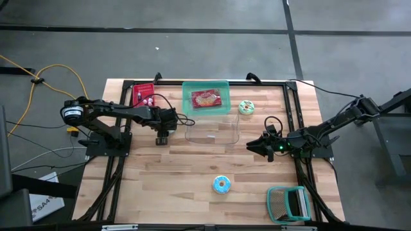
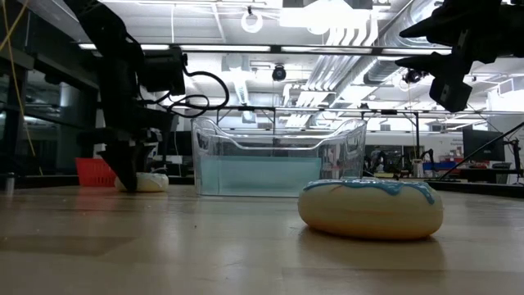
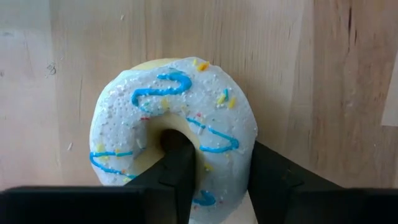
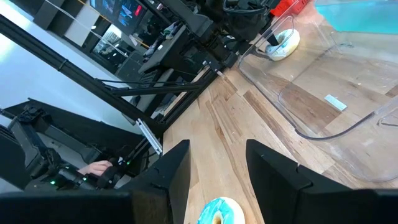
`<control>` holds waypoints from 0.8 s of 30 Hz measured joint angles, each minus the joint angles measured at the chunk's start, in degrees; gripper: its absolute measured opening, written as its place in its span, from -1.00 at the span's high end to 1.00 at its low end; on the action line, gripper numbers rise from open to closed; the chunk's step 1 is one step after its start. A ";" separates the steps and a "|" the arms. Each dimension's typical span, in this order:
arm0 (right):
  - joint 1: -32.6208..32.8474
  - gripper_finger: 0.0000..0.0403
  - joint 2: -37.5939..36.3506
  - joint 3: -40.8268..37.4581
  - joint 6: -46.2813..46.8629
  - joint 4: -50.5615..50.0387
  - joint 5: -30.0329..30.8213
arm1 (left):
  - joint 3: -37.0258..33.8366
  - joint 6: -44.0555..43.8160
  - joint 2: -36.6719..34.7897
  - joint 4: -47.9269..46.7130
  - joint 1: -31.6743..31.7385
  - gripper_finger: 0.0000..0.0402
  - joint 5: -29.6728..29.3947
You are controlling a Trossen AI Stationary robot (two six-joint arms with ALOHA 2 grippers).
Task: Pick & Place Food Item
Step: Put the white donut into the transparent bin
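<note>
A white-iced donut with blue squiggles (image 3: 174, 106) lies flat on the wooden table, left of a clear plastic container (image 1: 212, 130). My left gripper (image 1: 164, 136) stands over it, pointing steeply down and shut on its ring; in the low view the donut (image 2: 152, 182) sits on the table beside the dark fingers. My right gripper (image 1: 254, 146) hangs above the table right of the container, open with nothing between its fingers (image 4: 217, 155). My left gripper has one finger (image 3: 180, 171) down in the donut's hole and the other against the ring's outer side, with the ring's wall (image 3: 224, 158) between them. The fingers come from above, pointing steeply down. The donut rests flat on the table.
A teal tray (image 1: 224, 84) with a red food pack stands behind the container, and a red basket (image 1: 142, 95) at the far left. A green donut (image 1: 246, 107), a blue-iced donut (image 1: 221, 185) near the front and a teal rack (image 1: 289, 204) also lie on the table.
</note>
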 joint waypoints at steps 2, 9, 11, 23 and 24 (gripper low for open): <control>-0.02 0.28 0.00 -0.01 0.00 0.00 0.00 | 0.00 0.00 0.00 0.00 0.00 0.43 0.00; -0.02 0.28 0.00 -0.01 0.00 0.00 0.00 | 0.00 -0.08 0.00 0.00 0.00 0.43 0.02; -0.02 0.28 0.00 -0.01 0.01 0.00 0.00 | 0.00 -0.12 0.00 0.05 0.00 0.43 0.02; -0.02 0.28 0.00 0.00 0.00 0.02 0.00 | 1.34 -0.26 -5.65 0.17 0.00 0.43 0.55; 0.00 0.28 0.00 -0.01 0.00 0.02 0.00 | 1.38 -0.24 -6.72 0.15 0.00 0.43 0.50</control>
